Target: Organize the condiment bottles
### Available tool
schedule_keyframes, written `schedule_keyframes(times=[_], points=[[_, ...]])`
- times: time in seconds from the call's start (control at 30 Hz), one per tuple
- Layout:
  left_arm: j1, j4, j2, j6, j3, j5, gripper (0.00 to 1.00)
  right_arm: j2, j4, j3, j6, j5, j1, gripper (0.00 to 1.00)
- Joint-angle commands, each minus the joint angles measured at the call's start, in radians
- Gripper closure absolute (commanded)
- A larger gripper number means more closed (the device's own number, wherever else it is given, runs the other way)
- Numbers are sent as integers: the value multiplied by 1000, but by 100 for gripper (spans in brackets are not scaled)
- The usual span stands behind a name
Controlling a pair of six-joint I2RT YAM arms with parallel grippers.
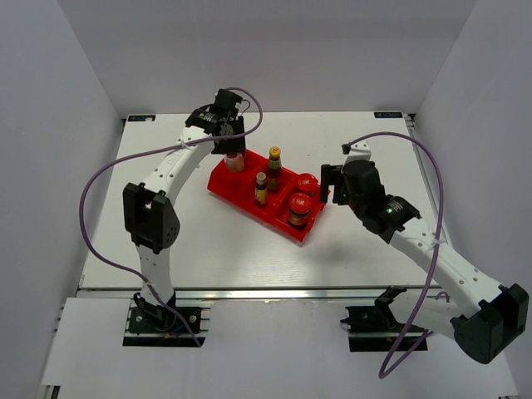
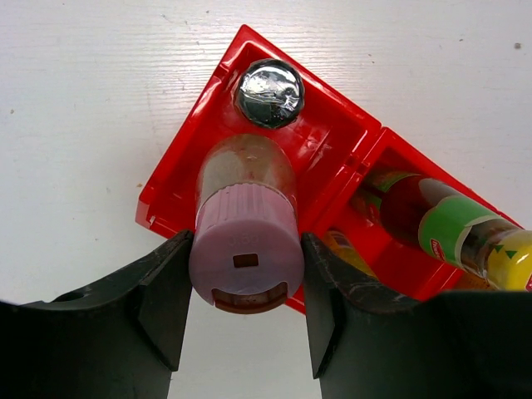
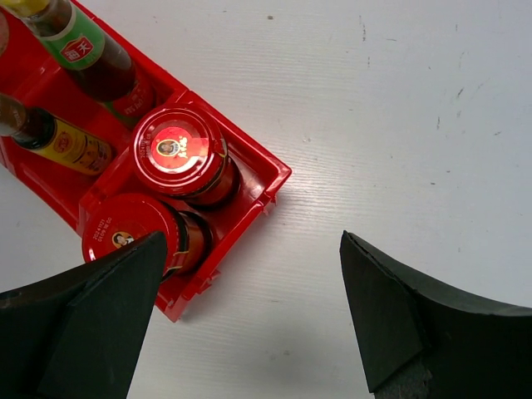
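My left gripper (image 2: 248, 278) pinches the pink bottle (image 2: 245, 241) by its cap, held over the tray's (image 2: 170, 187) end compartment beside the shaker (image 2: 268, 91). My right gripper (image 3: 249, 316) hangs spread wide beside the jars (image 3: 176, 154).

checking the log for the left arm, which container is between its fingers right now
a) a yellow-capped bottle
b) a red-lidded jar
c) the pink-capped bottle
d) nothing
C: in the left wrist view the left gripper has a finger against each side of the cap of the pink-capped bottle, which hangs over an end compartment of the red tray beside the shiny-topped shaker.
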Motion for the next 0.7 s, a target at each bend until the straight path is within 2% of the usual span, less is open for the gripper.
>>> schedule_keyframes(times=[0.0,0.43,0.57,0.67], points=[[10,9,5,13,-6,15,69,4,34,11,-11,41,-10,11],[27,7,91,7,-19,47,69,25,34,6,-18,41,-26,11],[36,7,111,4,-14,57,65,41,37,6,-31,38,-29,11],[44,7,120,-1,-8,63,58,51,34,11,-31,32,-29,11]])
